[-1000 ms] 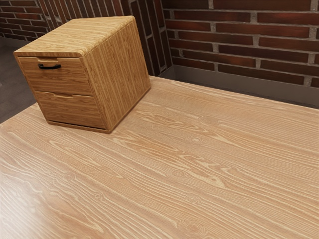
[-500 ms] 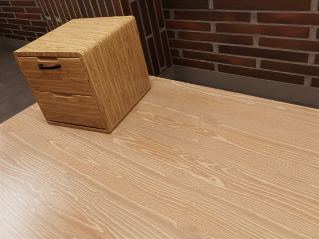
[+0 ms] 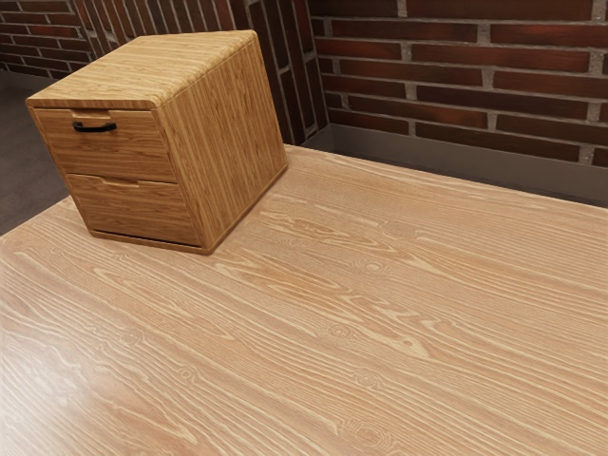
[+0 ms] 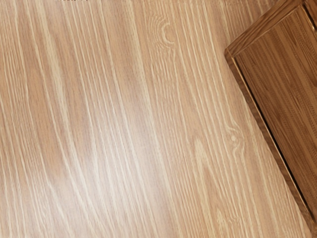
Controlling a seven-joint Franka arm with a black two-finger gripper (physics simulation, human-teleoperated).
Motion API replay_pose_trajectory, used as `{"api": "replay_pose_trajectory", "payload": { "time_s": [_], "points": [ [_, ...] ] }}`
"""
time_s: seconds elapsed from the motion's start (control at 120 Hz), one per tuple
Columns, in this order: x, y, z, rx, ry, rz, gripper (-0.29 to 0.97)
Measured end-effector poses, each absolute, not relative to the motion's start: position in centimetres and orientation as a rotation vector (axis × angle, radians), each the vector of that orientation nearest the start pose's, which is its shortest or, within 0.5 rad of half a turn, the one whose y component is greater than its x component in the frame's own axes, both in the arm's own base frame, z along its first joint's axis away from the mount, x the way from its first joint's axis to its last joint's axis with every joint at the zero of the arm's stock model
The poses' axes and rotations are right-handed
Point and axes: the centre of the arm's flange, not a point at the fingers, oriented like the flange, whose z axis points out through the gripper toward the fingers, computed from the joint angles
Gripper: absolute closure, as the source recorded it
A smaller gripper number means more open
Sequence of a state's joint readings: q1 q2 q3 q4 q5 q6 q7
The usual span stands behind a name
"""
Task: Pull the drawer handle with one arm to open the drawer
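While the drawer (image 3: pixel 112 149) sits shut, handle (image 3: pixel 94 126) untouched, the whole pull is left; I cannot tell my pincer's state.

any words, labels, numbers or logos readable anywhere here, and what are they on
None: no word, label, brand, number or sign can be read in either view.
The cabinet, its top drawer, the handle, the table and the brick wall carry only wood grain, plain black or bare brick.
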State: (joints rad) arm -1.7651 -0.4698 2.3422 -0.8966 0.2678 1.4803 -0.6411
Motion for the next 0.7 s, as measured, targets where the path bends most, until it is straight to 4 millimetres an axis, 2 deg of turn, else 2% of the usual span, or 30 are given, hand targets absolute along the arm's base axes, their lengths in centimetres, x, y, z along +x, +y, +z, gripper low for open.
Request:
{"api": "replay_pose_trajectory", "payload": {
  "time_s": [0.067, 0.25, 0.358, 0.417, 0.55, 0.7],
  "points": [
    [42.4, 49.8, 69.9, -2.416, -2.088, -0.437, 0.00],
    [43.9, 51.3, 70.1, -2.259, -2.303, -0.642, 0.00],
    [47.2, 50.3, 69.7, -2.246, -2.363, -0.750, 0.00],
    [48.4, 49.7, 69.7, -2.232, -2.393, -0.793, 0.00],
    [49.6, 49.4, 69.2, -2.180, -2.467, -0.834, 0.00],
    [50.7, 49.2, 67.4, -2.135, -2.533, -0.794, 0.00]
  ]
}}
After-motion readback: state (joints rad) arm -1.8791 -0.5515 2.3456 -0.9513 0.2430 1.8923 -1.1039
